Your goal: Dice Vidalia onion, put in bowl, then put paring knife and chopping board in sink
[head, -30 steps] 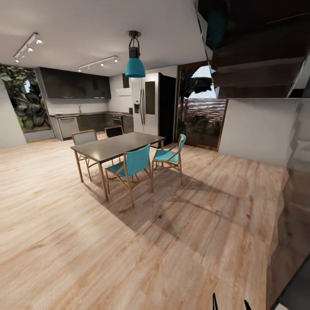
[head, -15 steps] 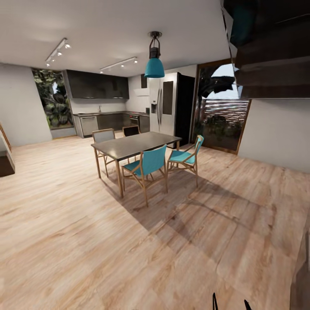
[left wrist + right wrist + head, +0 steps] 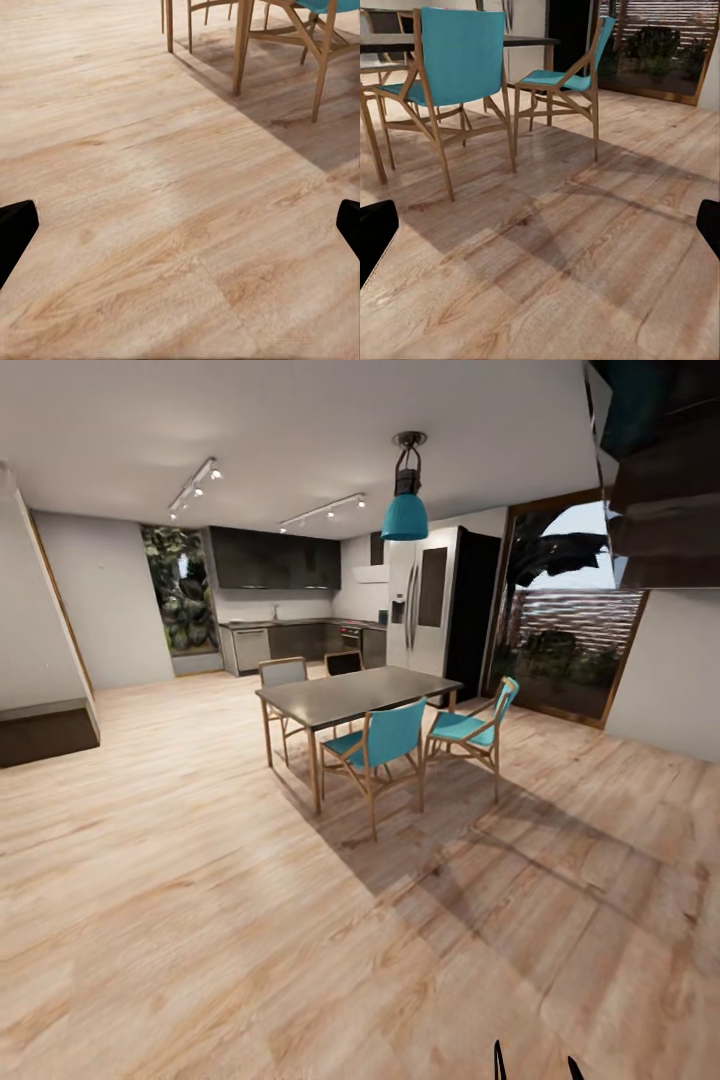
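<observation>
Robot out on a wood floor (image 3: 200, 920); dining table (image 3: 355, 695) with teal chairs (image 3: 385, 745) at frame centre, teal pendant lamp (image 3: 405, 510) above. Kitchen countertop (image 3: 290, 623) far back, upper centre-left of the head view — sink, onion, board, knife, bowl too small to tell. Left end effector (image 3: 180, 225) and right end effector (image 3: 540, 229) — fingers spread wide, holding nothing, over floor.
</observation>
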